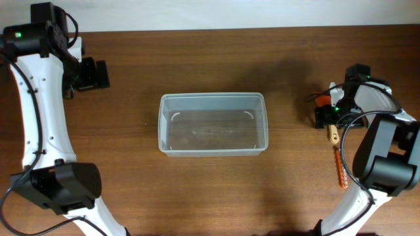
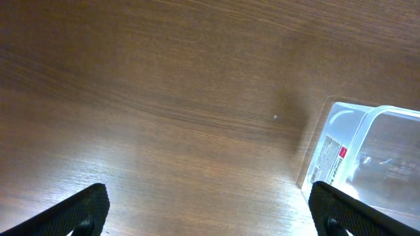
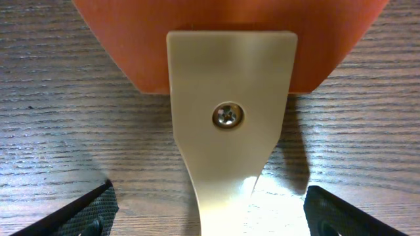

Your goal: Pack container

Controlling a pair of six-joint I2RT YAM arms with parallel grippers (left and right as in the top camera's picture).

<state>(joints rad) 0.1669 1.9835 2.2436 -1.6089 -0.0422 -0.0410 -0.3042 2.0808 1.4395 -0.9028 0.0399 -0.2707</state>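
Observation:
The container (image 1: 213, 124), a clear shallow rectangular plastic bin, stands empty at the table's middle. One corner of it, with a label, shows at the right of the left wrist view (image 2: 357, 154). My left gripper (image 1: 98, 73) is open and empty over bare wood at the far left (image 2: 209, 213). My right gripper (image 1: 323, 117) is open at the far right. Its jaws (image 3: 209, 213) sit on either side of the cream handle of a scraper (image 3: 230, 111) with an orange blade. The jaws are not touching the scraper, which lies on the table.
A reddish-brown tool (image 1: 341, 167) lies on the table near the right arm's base. The scraper's cream handle (image 1: 334, 135) and an orange part (image 1: 321, 98) show beside the right gripper. Both arm bases stand at the front edge, well in from the corners.

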